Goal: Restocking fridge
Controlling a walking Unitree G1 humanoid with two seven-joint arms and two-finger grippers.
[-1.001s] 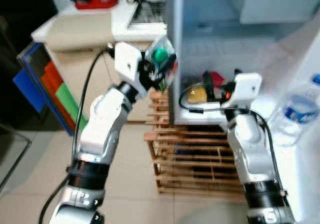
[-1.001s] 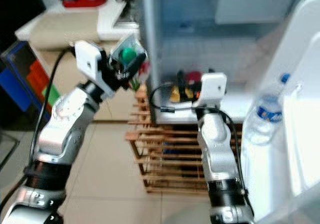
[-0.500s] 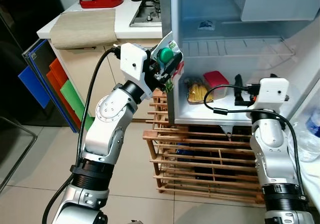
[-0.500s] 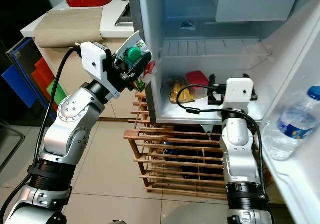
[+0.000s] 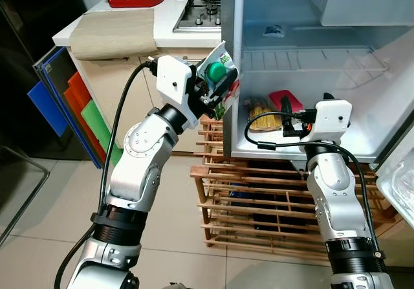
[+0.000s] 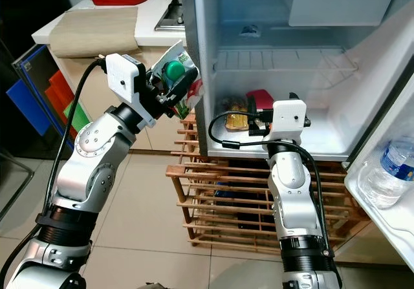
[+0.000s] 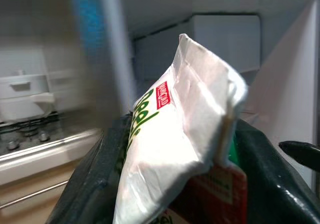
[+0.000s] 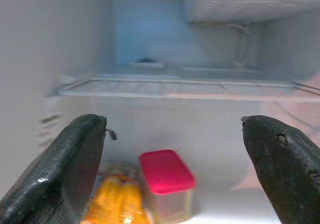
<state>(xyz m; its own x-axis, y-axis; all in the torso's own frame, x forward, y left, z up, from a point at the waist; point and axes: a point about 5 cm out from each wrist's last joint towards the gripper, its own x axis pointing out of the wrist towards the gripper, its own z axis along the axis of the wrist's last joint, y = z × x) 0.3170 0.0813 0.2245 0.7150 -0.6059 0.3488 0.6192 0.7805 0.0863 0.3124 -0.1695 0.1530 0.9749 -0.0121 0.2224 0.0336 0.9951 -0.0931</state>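
While the left gripper [image 5: 217, 88] clamps the green-capped white pouch [image 5: 218, 82] just outside the open white fridge [image 5: 304, 50], with the right gripper [image 8: 175, 159] spread empty inside, the pouch risks clipping the fridge's left wall.

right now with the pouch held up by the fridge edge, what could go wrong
The left end effector holds the pouch tilted, right at the fridge's side wall; pushing straight in could knock it against that edge and twist it loose. The right end effector is open just before the red-lidded box and yellow pack, so the arms may crowd each other at the shelf.
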